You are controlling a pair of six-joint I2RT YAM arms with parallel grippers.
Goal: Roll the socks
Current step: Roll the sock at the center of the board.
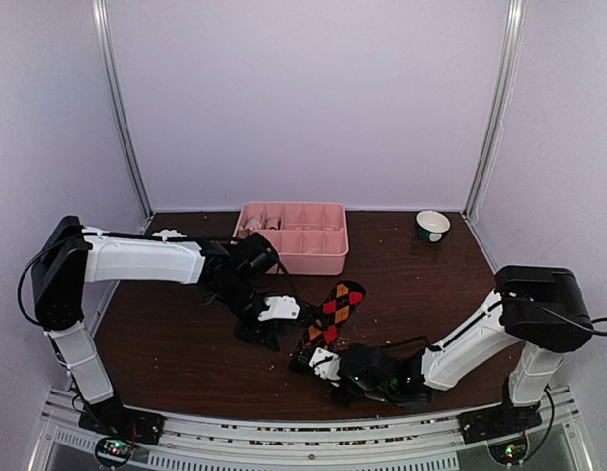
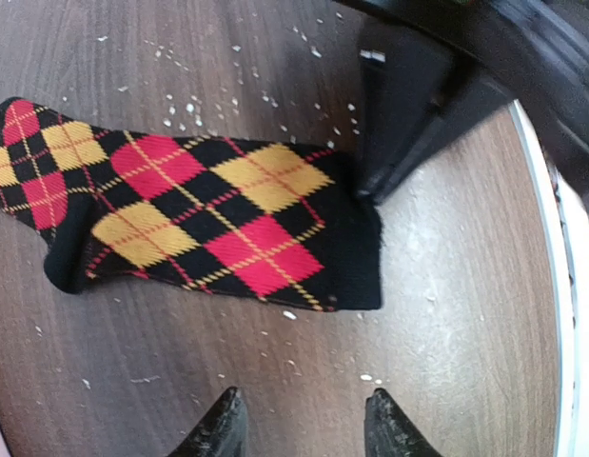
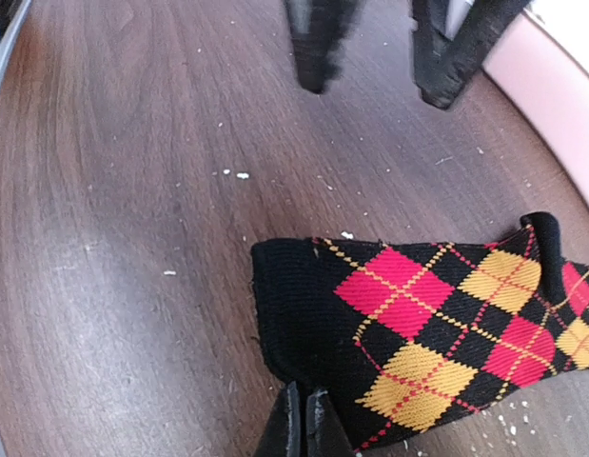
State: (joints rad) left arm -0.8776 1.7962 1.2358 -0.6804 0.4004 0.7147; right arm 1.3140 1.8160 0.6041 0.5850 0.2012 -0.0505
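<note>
One of the socks [image 1: 334, 309], black with red and orange diamonds, lies flat on the dark wooden table, toe toward the far side and black cuff toward me. In the right wrist view my right gripper [image 3: 304, 424] is shut, its fingers pinched on the near corner of the sock's [image 3: 437, 333] cuff. From above, that gripper [image 1: 305, 361] sits at the sock's near end. My left gripper [image 2: 304, 419] stands open just beside the sock's [image 2: 208, 214] long edge, apart from it, with only bare wood between its fingers. In the top view it [image 1: 259, 334] hovers left of the sock.
A pink compartment tray [image 1: 293, 240] with a few small items stands at the back centre, and its rim [image 3: 551, 105] shows in the right wrist view. A small bowl [image 1: 432, 226] sits at the back right. White crumbs dot the wood around the sock.
</note>
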